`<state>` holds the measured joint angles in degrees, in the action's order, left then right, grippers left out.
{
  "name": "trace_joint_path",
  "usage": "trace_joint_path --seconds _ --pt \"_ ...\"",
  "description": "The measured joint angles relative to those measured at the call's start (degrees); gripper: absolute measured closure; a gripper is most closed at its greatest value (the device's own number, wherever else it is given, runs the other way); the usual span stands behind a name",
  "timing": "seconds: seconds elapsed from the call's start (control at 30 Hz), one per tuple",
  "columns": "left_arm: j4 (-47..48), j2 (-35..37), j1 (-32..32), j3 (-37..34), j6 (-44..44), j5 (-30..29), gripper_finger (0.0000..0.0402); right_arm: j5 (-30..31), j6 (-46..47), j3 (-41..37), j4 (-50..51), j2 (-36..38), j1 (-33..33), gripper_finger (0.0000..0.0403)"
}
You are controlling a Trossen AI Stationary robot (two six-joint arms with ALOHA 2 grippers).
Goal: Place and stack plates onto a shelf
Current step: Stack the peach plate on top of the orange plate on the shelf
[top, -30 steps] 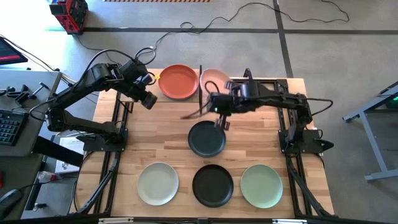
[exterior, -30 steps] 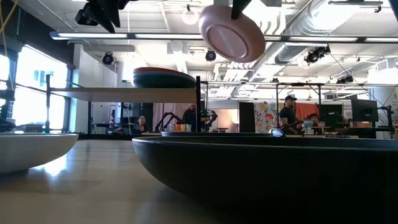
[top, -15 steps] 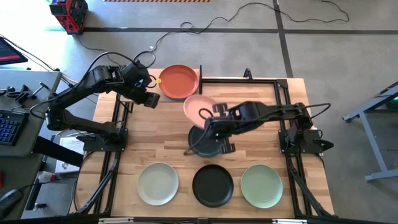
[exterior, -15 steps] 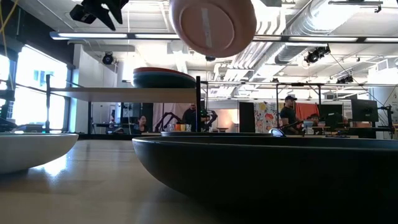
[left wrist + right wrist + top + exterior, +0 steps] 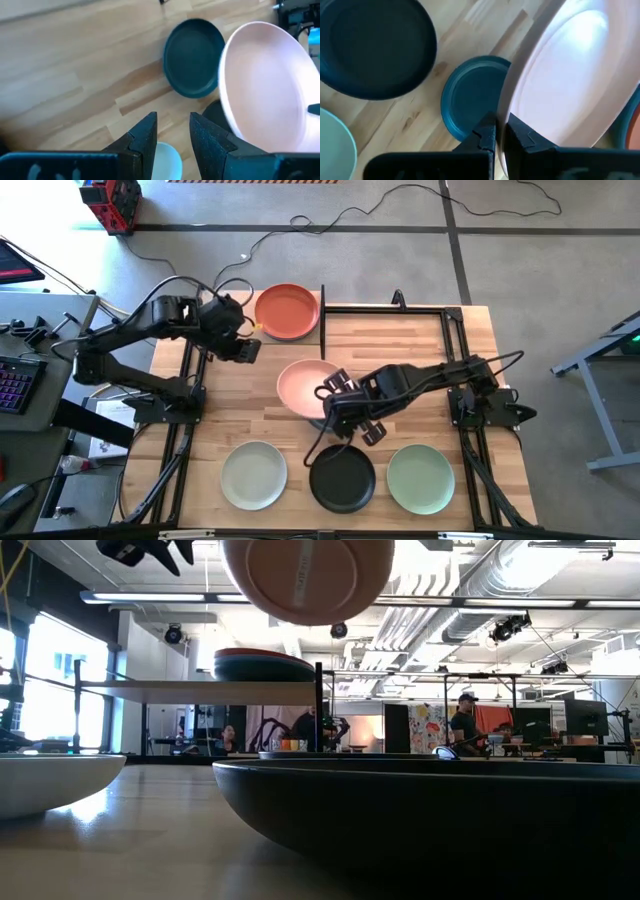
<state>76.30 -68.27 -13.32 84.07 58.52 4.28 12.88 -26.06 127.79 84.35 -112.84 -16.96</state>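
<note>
Charcoal plate mostly hidden under pink plate pinched in right hand; left hand parted, empty, over slatted worktop.

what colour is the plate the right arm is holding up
Pink: the plate pinched in the right end effector, clearest in the high view.

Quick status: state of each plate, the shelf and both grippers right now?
pink plate: lifted off the table, held by its rim
right gripper: shut on the pink plate
left gripper: open, holding nothing, near the shelf
orange-red plate: top of the stack on the shelf
charcoal plate: flat on the table, free
black plate: flat on the table
cream-green plate: flat on the table
sage green plate: flat on the table
</note>
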Motion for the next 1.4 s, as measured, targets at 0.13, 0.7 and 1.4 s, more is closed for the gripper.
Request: trace_joint_path --seconds 0.13,0.7,1.4 --pt "0.0 -0.9 3.5 0.0 4.2 -1.5 0.0298 0.0 -3.0 0.0 -2.5 0.0 -0.1 0.0403" --pt "-8.7 -9.2 9.7 0.0 8.4 -1.6 0.0298 -2.4 -6.1 0.0 -2.7 0.0 -0.1 0.0403" --pt "-10.4 -13.0 9.7 0.0 8.3 0.2 0.0345 0.6 -6.0 0.0 1.6 0.0 0.0 0.0403"
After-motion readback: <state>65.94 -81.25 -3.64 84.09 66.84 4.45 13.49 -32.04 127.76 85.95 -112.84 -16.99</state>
